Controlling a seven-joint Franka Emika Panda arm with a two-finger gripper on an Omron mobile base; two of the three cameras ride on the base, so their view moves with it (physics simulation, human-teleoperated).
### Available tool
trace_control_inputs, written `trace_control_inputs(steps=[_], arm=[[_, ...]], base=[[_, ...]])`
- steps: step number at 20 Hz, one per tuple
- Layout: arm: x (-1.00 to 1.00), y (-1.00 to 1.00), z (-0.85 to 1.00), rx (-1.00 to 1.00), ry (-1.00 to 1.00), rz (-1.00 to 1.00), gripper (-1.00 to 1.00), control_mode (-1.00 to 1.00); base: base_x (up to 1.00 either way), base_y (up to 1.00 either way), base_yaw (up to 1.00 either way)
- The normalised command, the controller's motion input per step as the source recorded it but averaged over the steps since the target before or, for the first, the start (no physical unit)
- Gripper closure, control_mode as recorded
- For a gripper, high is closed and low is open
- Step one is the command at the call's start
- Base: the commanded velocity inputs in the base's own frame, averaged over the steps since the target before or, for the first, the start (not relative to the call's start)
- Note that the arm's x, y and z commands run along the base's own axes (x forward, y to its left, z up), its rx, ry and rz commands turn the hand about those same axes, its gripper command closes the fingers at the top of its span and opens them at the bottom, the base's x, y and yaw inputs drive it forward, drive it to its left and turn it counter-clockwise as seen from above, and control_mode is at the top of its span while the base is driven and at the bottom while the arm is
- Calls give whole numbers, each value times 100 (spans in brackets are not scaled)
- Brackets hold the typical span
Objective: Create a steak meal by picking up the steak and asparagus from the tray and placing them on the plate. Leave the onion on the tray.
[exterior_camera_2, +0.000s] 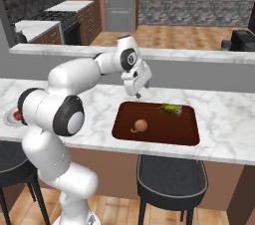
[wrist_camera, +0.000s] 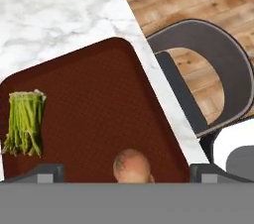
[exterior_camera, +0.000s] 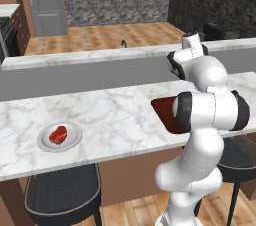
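Note:
The steak (exterior_camera: 58, 134) lies on the round grey-white plate (exterior_camera: 75, 141) at the counter's left end. In the right base view, part of the plate (exterior_camera_2: 8, 118) and steak (exterior_camera_2: 17, 115) peek out behind my arm. The reddish-brown tray (exterior_camera_2: 164, 130) holds the tan onion (exterior_camera_2: 141, 125) near its front left and the green asparagus (exterior_camera_2: 171, 109) at its far edge. My gripper (exterior_camera_2: 138, 92) hangs open above the tray's far left corner, holding nothing. In the hand view, the tray (wrist_camera: 99, 99), asparagus (wrist_camera: 25, 124) and onion (wrist_camera: 131, 165) lie below the spread fingertips (wrist_camera: 47, 172). My arm hides most of the tray (exterior_camera: 162, 110) in the left base view.
Dark stools stand in front of the marble counter, one below the tray (exterior_camera_2: 172, 174) (wrist_camera: 208, 69) and one below the plate (exterior_camera: 62, 190). A raised grey ledge (exterior_camera_2: 199, 56) runs behind the counter. Bare marble (exterior_camera: 120, 115) separates plate and tray.

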Motion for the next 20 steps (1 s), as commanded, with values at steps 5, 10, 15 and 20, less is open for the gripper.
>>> trace_control_inputs(steps=[5,10,15,20], arm=[[14,-61,-29,0,4,-20,-100,-100],[23,-15,-40,0,0,-7,-100,-100],[29,0,-42,0,-3,0,-100,-100],[31,-4,-42,1,-1,0,-100,-100]], base=[[0,0,0],[0,0,0],[0,0,0],[0,0,0]])
